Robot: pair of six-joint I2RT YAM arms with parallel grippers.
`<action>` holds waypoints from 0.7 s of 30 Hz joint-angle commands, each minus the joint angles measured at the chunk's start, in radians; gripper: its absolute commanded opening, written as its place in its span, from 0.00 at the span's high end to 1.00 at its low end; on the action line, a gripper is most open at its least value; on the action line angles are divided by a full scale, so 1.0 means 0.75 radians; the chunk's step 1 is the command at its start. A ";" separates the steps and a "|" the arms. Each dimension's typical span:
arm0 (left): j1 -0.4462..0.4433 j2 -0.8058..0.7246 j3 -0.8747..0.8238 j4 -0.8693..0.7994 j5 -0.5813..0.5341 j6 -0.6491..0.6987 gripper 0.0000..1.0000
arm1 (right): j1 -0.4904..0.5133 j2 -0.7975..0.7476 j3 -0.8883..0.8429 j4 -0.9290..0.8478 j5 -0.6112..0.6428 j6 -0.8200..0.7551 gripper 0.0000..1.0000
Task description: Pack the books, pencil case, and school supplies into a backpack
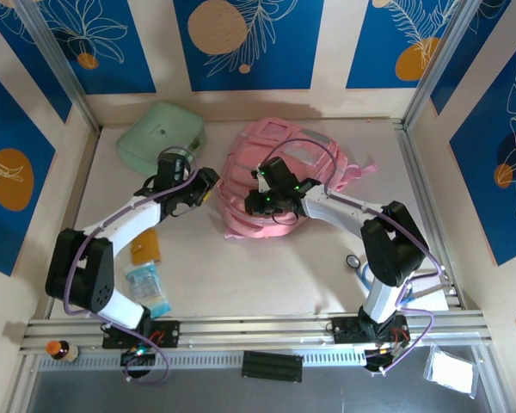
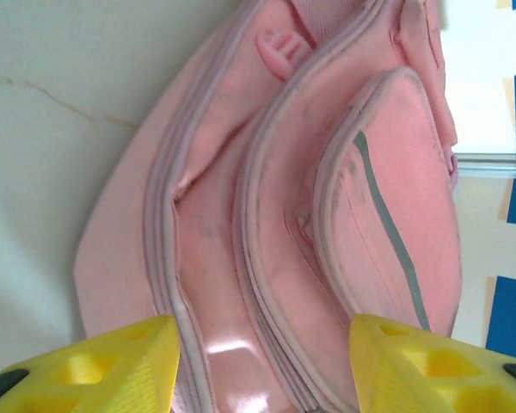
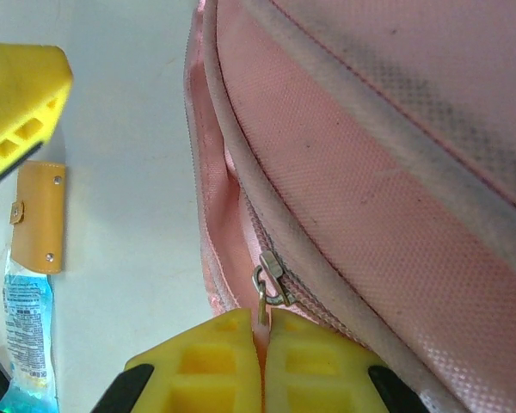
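Observation:
The pink backpack (image 1: 284,176) lies in the middle of the table, its zip seams running lengthwise in the left wrist view (image 2: 267,215). My right gripper (image 1: 260,200) is at its left front edge. There its yellow fingers are shut (image 3: 263,323) on the tab of a metal zipper pull (image 3: 271,280). My left gripper (image 1: 205,185) hovers just left of the backpack, open (image 2: 262,370), with nothing between its fingers. A tan pencil case (image 1: 144,248) with snap studs (image 3: 39,215) lies on the table to the left. The books are out of view.
A mint-green square case (image 1: 161,138) sits at the back left. A blue-and-white packet (image 1: 148,291) lies near the left arm's base. A small ring-shaped item (image 1: 353,261) rests by the right arm. Walls close in the table on three sides.

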 commanded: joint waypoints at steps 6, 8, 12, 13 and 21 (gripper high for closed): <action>-0.111 0.109 0.038 0.060 0.020 -0.238 0.56 | 0.014 -0.018 0.003 0.052 -0.086 0.009 1.00; -0.123 0.136 0.039 0.086 0.017 -0.268 0.59 | 0.012 -0.026 0.000 0.050 -0.084 0.009 1.00; -0.136 0.191 0.051 0.126 0.030 -0.292 0.62 | 0.012 -0.040 -0.005 0.052 -0.084 0.003 1.00; -0.136 0.201 0.053 0.144 0.035 -0.293 0.63 | 0.012 -0.041 -0.005 0.052 -0.084 0.001 1.00; -0.136 0.251 0.076 0.215 0.049 -0.300 0.66 | 0.016 -0.049 -0.025 0.036 -0.088 -0.012 1.00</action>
